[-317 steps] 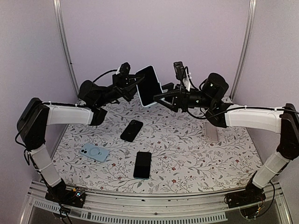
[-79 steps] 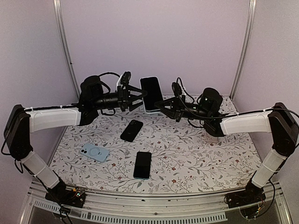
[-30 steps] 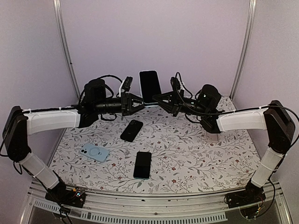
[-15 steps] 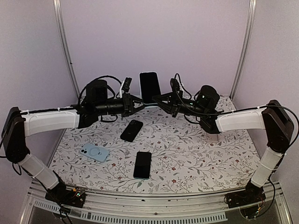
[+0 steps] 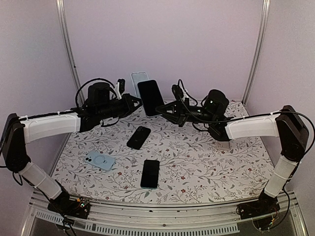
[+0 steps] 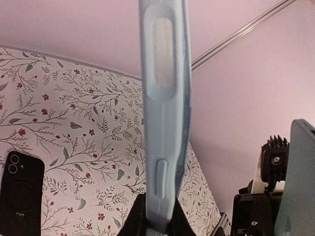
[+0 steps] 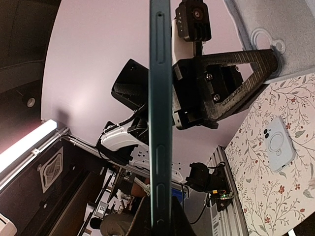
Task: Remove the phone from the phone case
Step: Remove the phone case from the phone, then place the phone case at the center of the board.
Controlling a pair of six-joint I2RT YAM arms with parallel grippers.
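I'm seeing the phone point(image 5: 150, 97) hanging upright above the far side of the table point(image 5: 197, 157), out of the light blue phone case point(image 5: 139, 78) just behind it. My right gripper point(image 5: 165, 108) is clamping the phone's lower end, and my left gripper point(image 5: 132, 100) is pinching the empty case tight.

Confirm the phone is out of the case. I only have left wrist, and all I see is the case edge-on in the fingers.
Observer: Yes. Top view shows the phone clear of the empty case, which stands just behind it.
Operator: What holds the phone?
Observer: The right gripper; its wrist view shows it shut on one end of the phone.
Operator: Any table clutter beyond the black one I see?
Observer: Top view shows a pale blue ringed case near the left and a screen-up handset near the middle of the table.
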